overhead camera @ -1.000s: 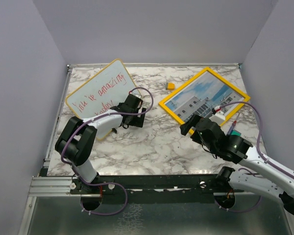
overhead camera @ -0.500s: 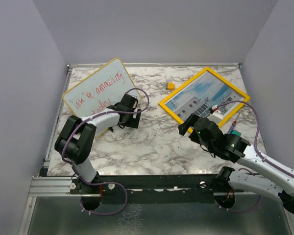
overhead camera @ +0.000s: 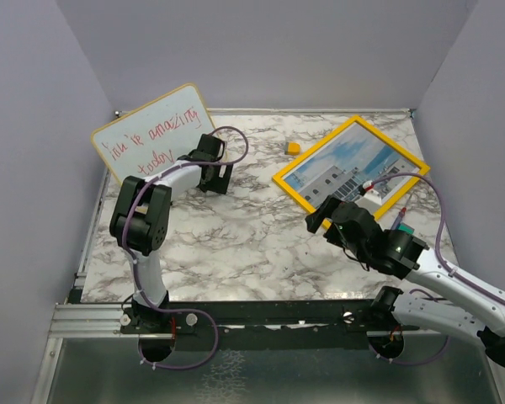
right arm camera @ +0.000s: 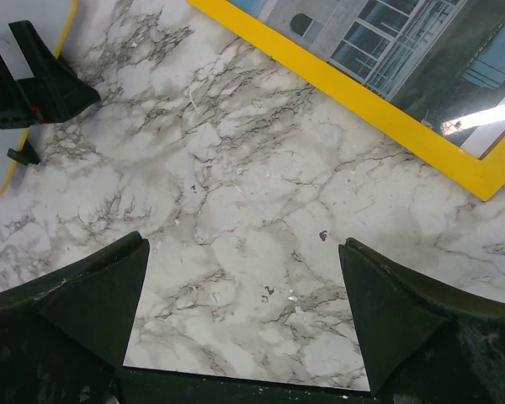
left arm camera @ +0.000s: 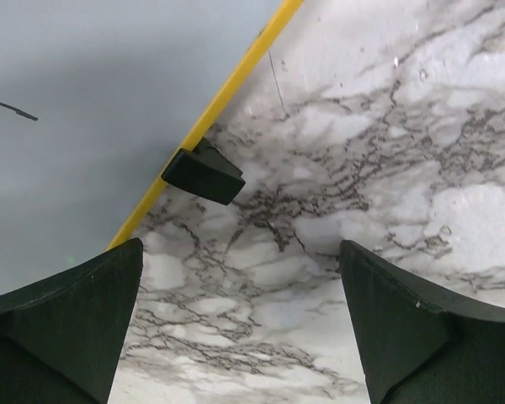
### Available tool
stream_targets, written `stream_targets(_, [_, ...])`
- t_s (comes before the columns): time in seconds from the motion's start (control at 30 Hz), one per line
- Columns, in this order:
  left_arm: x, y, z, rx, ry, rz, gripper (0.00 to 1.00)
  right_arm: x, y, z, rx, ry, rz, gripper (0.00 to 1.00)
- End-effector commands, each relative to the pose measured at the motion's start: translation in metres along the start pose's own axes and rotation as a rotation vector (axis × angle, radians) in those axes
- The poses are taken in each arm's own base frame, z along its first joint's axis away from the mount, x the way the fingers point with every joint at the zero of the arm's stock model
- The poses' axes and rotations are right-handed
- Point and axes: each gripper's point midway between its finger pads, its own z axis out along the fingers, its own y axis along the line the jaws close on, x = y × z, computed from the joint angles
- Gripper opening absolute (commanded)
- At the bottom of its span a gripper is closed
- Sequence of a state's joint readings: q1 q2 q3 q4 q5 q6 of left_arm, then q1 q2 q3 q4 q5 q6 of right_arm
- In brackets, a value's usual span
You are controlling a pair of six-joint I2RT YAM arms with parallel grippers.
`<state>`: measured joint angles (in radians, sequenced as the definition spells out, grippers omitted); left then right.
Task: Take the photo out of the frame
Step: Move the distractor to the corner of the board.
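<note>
Starting at the left gripper (overhead camera: pixel 212 165), how did it stand? (Ana)

Its jaws were spread wide with nothing between them. In the left wrist view only bare marble counter (left arm camera: pixel 379 185) lay between the fingers (left arm camera: pixel 76 311). (Ben)

And just beyond it? (Ana)

A whiteboard (overhead camera: pixel 147 143) with red handwriting sat at the far-left corner, its far edge showing against the wall. The left gripper was right beside its right-hand edge; whether they touched, I could not tell. A small black piece (left arm camera: pixel 204 174) sat against the board's yellow rim. (Ben)

What about the right gripper (overhead camera: pixel 320 217)? (Ana)

That one was wide open too, and empty. It hovered over the marble in the middle-right of the counter, just off the near-left edge of the frame (overhead camera: pixel 316 147) and not touching it. (Ben)

So where was the photo (overhead camera: pixel 345 168)? (Ana)

It was inside the yellow frame, face up: a white building under blue sky. The frame lay flat and turned at an angle on the far-right part of the counter, well apart from the whiteboard. The right wrist camera caught its yellow border (right arm camera: pixel 379 109) crossing the top of the view, with the print (right arm camera: pixel 387 42) behind it. (Ben)

Anything else? (Ana)

A small yellow block (overhead camera: pixel 293 147) lay on the marble near the frame's far-left edge. (Ben)
</note>
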<state>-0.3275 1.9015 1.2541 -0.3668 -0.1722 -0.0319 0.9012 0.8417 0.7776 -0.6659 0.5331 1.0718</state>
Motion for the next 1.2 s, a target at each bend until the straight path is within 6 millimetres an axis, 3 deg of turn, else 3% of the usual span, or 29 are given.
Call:
stream_targets(0.0, [-0.008,0.022,0.015,-0.037,0.017,0.065,0.99,-0.004,0.002,-0.002,0.002,-0.005,-0.011,1.00])
stream_targets(0.13, [-0.013,0.032,0.020,-0.042,0.015,0.084,0.99,-0.005,0.003,-0.001,0.004,-0.009,-0.013,1.00])
stream_targets(0.23, [-0.003,0.044,0.019,-0.063,0.058,0.110,0.99,-0.006,0.004,-0.001,0.012,-0.008,-0.020,1.00])
stream_targets(0.47, [0.027,0.050,0.009,-0.067,0.116,0.107,0.99,-0.004,0.011,0.004,-0.003,0.001,-0.026,1.00])
stream_targets(0.8, [0.034,0.081,0.006,-0.154,0.143,0.076,0.99,0.000,0.021,0.009,-0.012,0.031,-0.053,1.00])
stream_targets(0.97, [0.016,0.101,0.020,-0.165,0.132,0.018,0.98,0.000,0.023,0.007,-0.015,0.036,-0.060,1.00])
stream_targets(1.17, [-0.004,0.106,0.028,-0.159,0.113,0.053,0.98,-0.001,0.019,0.007,-0.011,0.026,-0.046,1.00])
